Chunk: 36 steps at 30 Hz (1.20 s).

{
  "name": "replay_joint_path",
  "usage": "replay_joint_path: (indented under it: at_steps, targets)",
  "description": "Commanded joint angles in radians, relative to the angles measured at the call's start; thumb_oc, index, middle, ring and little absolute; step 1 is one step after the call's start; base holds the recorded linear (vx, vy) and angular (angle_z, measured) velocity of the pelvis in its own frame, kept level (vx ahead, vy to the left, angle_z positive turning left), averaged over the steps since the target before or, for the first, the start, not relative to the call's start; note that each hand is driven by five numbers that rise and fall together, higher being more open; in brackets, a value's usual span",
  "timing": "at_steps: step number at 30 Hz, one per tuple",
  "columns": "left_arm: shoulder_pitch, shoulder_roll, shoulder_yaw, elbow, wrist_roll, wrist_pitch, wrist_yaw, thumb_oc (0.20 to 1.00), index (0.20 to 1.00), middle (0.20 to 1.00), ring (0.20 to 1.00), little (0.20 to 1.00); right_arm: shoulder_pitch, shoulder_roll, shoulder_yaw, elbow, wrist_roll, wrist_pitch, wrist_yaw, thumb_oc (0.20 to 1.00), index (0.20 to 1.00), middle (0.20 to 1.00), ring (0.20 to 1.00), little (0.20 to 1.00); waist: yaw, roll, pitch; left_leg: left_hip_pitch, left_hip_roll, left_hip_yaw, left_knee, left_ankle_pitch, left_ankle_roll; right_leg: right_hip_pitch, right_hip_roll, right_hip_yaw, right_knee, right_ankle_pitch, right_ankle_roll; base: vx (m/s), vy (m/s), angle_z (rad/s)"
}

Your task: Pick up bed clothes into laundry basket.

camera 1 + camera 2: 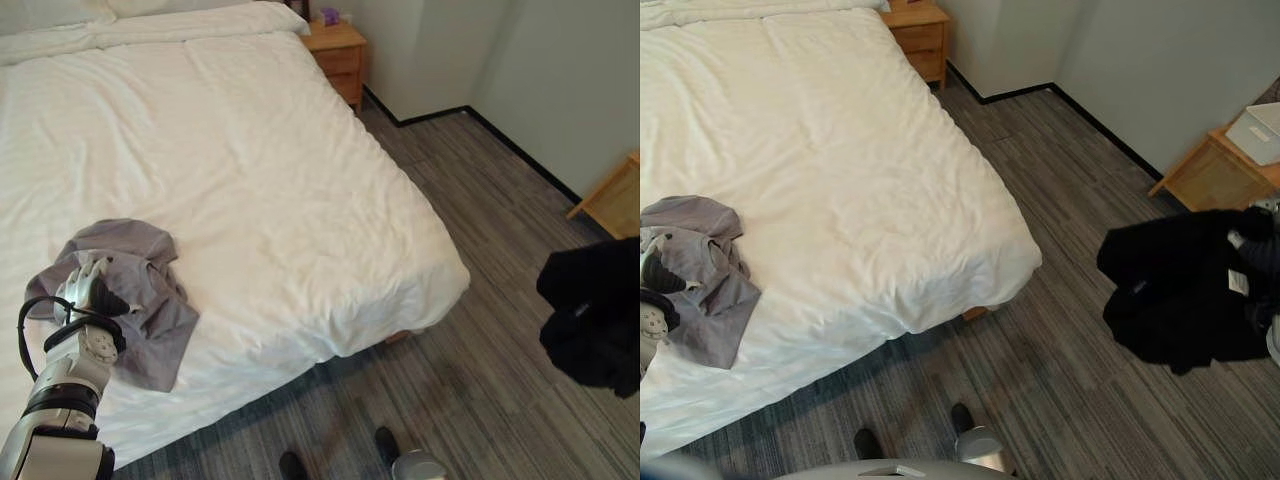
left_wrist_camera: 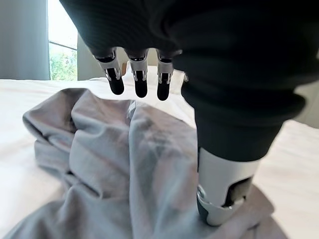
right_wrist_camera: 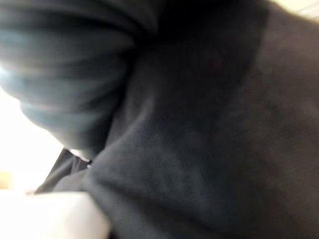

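Grey garment (image 1: 140,290), one, lies under the relaxed left robot hand (image 1: 88,285); one black garment (image 1: 1185,285) hides the right robot hand's grip.

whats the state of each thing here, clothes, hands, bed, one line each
grey garment: crumpled on the bed near its foot edge, not lifted
black garment: off the bed, hanging in the air above the floor on the robot's right
left hand: fingers straight, over the grey garment, thumb tip down on the cloth
right hand: hidden by the black garment
bed: made, white cover smooth
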Motion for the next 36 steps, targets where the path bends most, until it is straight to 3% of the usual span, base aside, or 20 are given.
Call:
replay_joint_path:
  at_steps: [1,7,8,9,11,14,15,19,21,22,23,24,25,26,27,28,32,34,35,36]
  targets:
    - [-0.123,0.056,-0.021,0.080,0.009,0.036,0.020,1.000,1.000,1.000,1.000,1.000,-0.076,-0.051,-0.112,0.007,0.017,0.008,-0.061,0.200,0.200,0.200,0.200,0.200,0.037,-0.041,0.043,0.023,0.049,-0.052,0.013,-0.078,-0.040,-0.131,-0.101,-0.100,0.003,0.150,0.124,-0.21,-0.035,-0.05]
    - [-0.156,0.112,-0.062,0.141,0.085,0.048,-0.042,1.000,1.000,1.000,1.000,1.000,0.067,0.060,-0.176,0.034,0.004,0.044,-0.043,0.200,0.200,0.200,0.200,0.200,0.027,-0.081,0.092,-0.115,0.075,-0.076,0.013,-0.035,-0.044,-0.243,-0.091,-0.139,0.003,0.172,0.124,-0.13,-0.064,0.10]
    - [-0.116,0.092,-0.050,0.144,0.110,0.045,-0.059,0.467,0.467,0.467,0.467,0.467,0.082,0.100,-0.164,0.010,-0.015,0.042,-0.029,0.200,0.200,0.200,0.200,0.200,0.033,-0.082,0.092,-0.127,0.076,-0.081,0.013,-0.036,-0.046,-0.257,-0.093,-0.144,0.003,0.167,0.124,-0.03,-0.016,0.23]
    - [-0.098,0.091,-0.037,0.123,0.114,0.043,-0.068,0.200,0.200,0.200,0.200,0.200,0.097,0.105,-0.177,-0.001,-0.023,0.041,-0.022,0.200,0.200,0.200,0.200,0.200,0.037,-0.082,0.084,-0.129,0.073,-0.082,0.013,-0.038,-0.047,-0.260,-0.096,-0.145,0.003,0.162,0.124,0.00,0.000,0.00]
    - [-0.060,0.094,-0.012,0.044,0.110,0.036,-0.062,0.200,0.200,0.200,0.200,0.200,0.125,0.112,-0.200,-0.029,-0.039,0.035,-0.015,0.200,0.200,0.200,0.200,0.200,0.050,-0.080,0.080,-0.120,0.068,-0.081,0.013,-0.045,-0.045,-0.253,-0.103,-0.146,0.003,0.157,0.124,0.06,0.023,-0.04]
    - [0.020,0.161,0.110,-0.369,0.077,0.035,-0.049,0.200,0.200,0.200,0.200,0.200,0.164,0.130,-0.255,-0.070,-0.083,0.051,0.001,0.200,0.200,0.200,0.200,0.200,0.080,-0.059,0.063,-0.066,0.054,-0.080,0.013,-0.076,-0.040,-0.193,-0.114,-0.159,0.003,0.129,0.124,0.06,0.026,-0.01]
    - [0.030,0.161,0.120,-0.379,0.077,0.039,-0.053,0.200,0.200,0.200,0.200,0.200,0.164,0.130,-0.257,-0.073,-0.083,0.051,0.003,0.200,0.200,0.200,0.200,0.200,0.079,-0.060,0.066,-0.067,0.053,-0.079,0.013,-0.067,-0.040,-0.194,-0.115,-0.157,0.003,0.136,0.124,0.08,0.032,-0.04]
    - [0.040,0.190,0.225,-0.696,-0.089,-0.045,-0.041,0.200,0.200,0.200,0.200,0.200,0.190,0.119,-0.278,-0.067,-0.069,0.063,0.033,0.200,0.200,0.200,0.200,0.200,0.073,-0.035,0.040,0.014,0.042,-0.075,0.013,-0.086,-0.035,-0.102,-0.131,-0.182,0.006,0.129,0.124,0.09,0.023,-0.01]
    - [0.060,0.186,0.274,-0.814,-0.178,-0.077,-0.029,0.200,0.200,0.200,0.200,0.200,0.177,0.123,-0.268,-0.062,-0.059,0.068,0.038,0.200,0.200,0.200,0.200,0.200,0.078,-0.013,0.044,0.065,0.050,-0.054,0.013,-0.099,-0.033,-0.083,-0.133,-0.224,0.047,0.123,0.124,0.07,0.032,-0.01]
    - [0.091,0.168,0.312,-0.866,-0.225,-0.094,-0.024,0.200,0.200,0.200,0.200,0.200,0.149,0.124,-0.250,-0.063,-0.051,0.068,0.039,0.200,0.200,0.200,0.200,0.200,0.094,0.002,0.051,0.096,0.061,-0.023,0.013,-0.100,-0.033,-0.088,-0.147,-0.289,0.097,0.128,0.124,-0.03,0.012,-0.29]
    - [0.099,0.168,0.322,-0.871,-0.227,-0.094,-0.025,0.200,0.200,0.200,0.200,0.200,0.145,0.122,-0.248,-0.063,-0.051,0.069,0.039,0.200,0.200,0.200,0.200,0.200,0.093,0.001,0.056,0.098,0.061,-0.020,0.013,-0.094,-0.034,-0.090,-0.147,-0.286,0.101,0.131,0.124,-0.07,0.003,-0.59]
    - [0.151,0.135,0.389,-0.945,-0.294,-0.119,0.000,0.200,0.200,0.200,0.200,0.200,0.081,0.117,-0.223,-0.073,-0.026,0.057,0.033,0.200,0.200,0.200,0.200,0.200,0.146,0.025,0.052,0.140,0.084,0.057,0.013,-0.091,-0.038,-0.069,-0.200,-0.507,0.148,0.107,0.108,-0.03,-0.018,-1.14]
    - [0.183,0.095,0.427,-0.991,-0.352,-0.143,0.010,0.200,0.200,0.200,0.200,0.200,0.012,0.114,-0.194,-0.087,0.006,0.043,0.024,0.200,0.200,0.200,0.200,0.200,0.180,0.038,0.030,0.180,0.094,0.104,0.015,-0.100,-0.045,-0.025,-0.235,-0.654,0.156,0.101,0.099,-0.07,-0.023,-1.88]
    - [0.195,0.093,0.440,-0.999,-0.355,-0.142,0.006,0.200,0.200,0.200,0.200,0.200,0.007,0.110,-0.188,-0.085,0.007,0.044,0.023,0.200,0.200,0.200,0.200,0.200,0.176,0.036,0.037,0.178,0.093,0.128,0.014,-0.083,-0.042,-0.027,-0.239,-0.678,0.157,0.113,0.087,0.03,-0.036,-2.00]
    - [0.197,0.070,0.441,-1.026,-0.375,-0.154,0.012,0.200,0.200,0.200,0.200,0.200,-0.023,0.115,-0.171,-0.089,0.025,0.037,0.019,0.200,0.200,0.200,0.200,0.200,0.184,0.041,0.022,0.198,0.097,0.132,0.018,-0.100,-0.046,-0.011,-0.241,-0.706,0.154,0.107,0.096,0.04,-0.119,-1.78]
    - [0.197,0.033,0.437,-1.041,-0.389,-0.172,0.020,0.200,0.200,0.200,0.200,0.200,-0.071,0.129,-0.141,-0.084,0.050,0.025,0.011,0.200,0.200,0.200,0.200,0.200,0.194,0.043,0.004,0.222,0.097,0.174,0.022,-0.095,-0.050,-0.001,-0.249,-0.775,0.148,0.124,0.095,0.10,-0.109,-1.01]
    - [0.153,-0.039,0.388,-1.080,-0.425,-0.198,0.007,0.200,0.200,0.200,0.200,0.200,-0.136,0.137,-0.093,-0.076,0.052,0.020,0.004,0.200,0.200,0.200,0.200,0.200,0.187,0.051,-0.008,0.264,0.102,0.201,0.026,-0.103,-0.059,0.013,-0.250,-0.800,0.137,0.124,0.097,0.09,-0.162,-0.72]
    - [0.108,-0.081,0.332,-1.106,-0.464,-0.212,0.001,0.200,0.200,0.200,0.200,0.200,-0.163,0.134,-0.079,-0.083,0.062,0.017,-0.003,0.200,0.200,0.200,0.200,0.200,0.169,0.060,-0.013,0.276,0.121,0.201,0.041,-0.089,-0.071,0.022,-0.230,-0.763,0.121,0.099,0.081,0.14,-0.245,-0.40]
    - [0.096,-0.092,0.321,-1.112,-0.467,-0.214,0.003,0.200,0.200,0.200,0.200,0.200,-0.176,0.119,-0.077,-0.091,0.068,0.013,-0.004,0.200,0.200,0.200,0.200,0.200,0.169,0.069,-0.014,0.278,0.135,0.209,0.067,-0.084,-0.085,0.030,-0.217,-0.756,0.105,0.091,0.074,0.20,-0.270,-0.49]
    - [0.080,-0.104,0.296,-1.129,-0.482,-0.221,-0.007,0.200,0.200,0.200,0.200,0.200,-0.215,0.092,-0.046,-0.090,0.087,0.005,0.006,0.200,0.200,0.200,0.200,0.200,0.172,0.085,-0.017,0.275,0.166,0.209,0.143,-0.039,-0.117,0.052,-0.178,-0.733,0.077,0.065,0.052,0.16,-0.268,-0.59]
